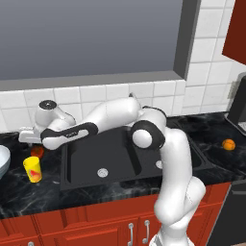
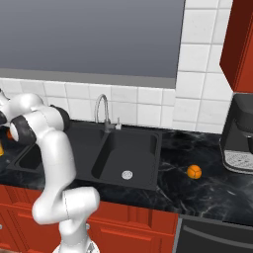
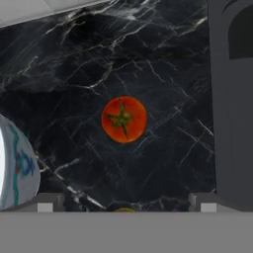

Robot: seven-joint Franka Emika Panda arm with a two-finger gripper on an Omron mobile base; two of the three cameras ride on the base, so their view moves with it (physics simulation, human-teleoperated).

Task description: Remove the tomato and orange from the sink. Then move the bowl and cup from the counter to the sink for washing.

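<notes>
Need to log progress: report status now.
Pincer open, empty, above tomato lying on counter left of sink. Orange out on right counter. Cup and bowl not yet moved. Nothing blocking.

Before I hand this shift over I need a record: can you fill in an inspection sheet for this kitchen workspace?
Surface: black marble counter around a black sink.
Job's things: tomato on the counter left of the sink; orange on the counter right of it; yellow cup and pale bowl on the left counter.
Clutter: coffee machine at far right.
Hand: hand open, above the tomato, holding nothing.
Cables: nothing seen.
Surroundings: white tiled wall, window, red cabinets.
</notes>
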